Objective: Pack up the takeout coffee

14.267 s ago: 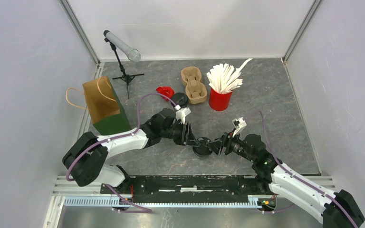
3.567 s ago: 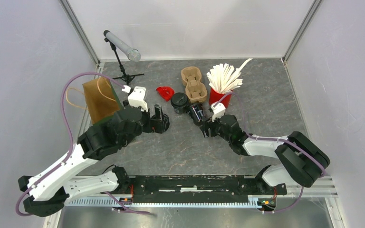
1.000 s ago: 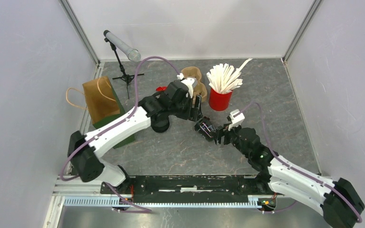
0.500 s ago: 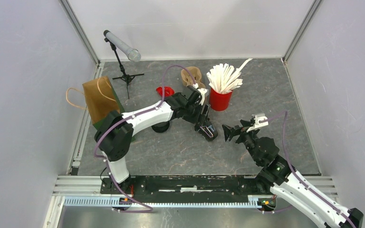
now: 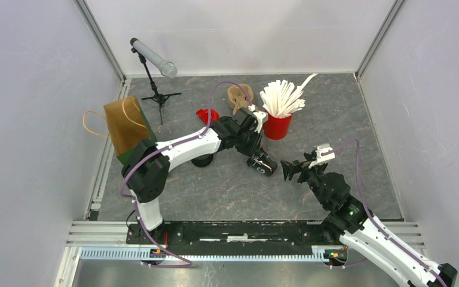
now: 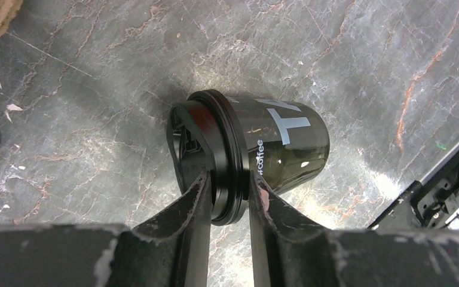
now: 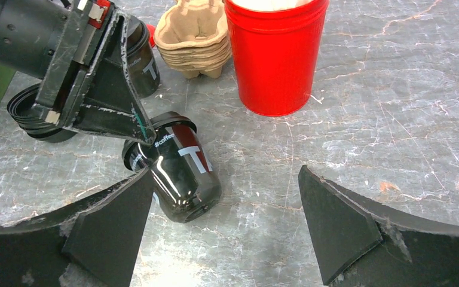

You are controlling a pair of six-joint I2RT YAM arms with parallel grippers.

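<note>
- Coffee cup (image 6: 278, 143), tipped over near the red cup (image 7: 275, 60), is pinched at its lid (image 6: 222, 137) by the left jaws.
- Right jaws are held wide, empty.
- Lid could be pulled off by lifting.

Lighting: bright, diffuse, overhead. Shadows: soft, beside coffee cup (image 6: 281, 149). Glare: pale sheen on table (image 6: 382, 179). Focus: mostly sharp.
</note>
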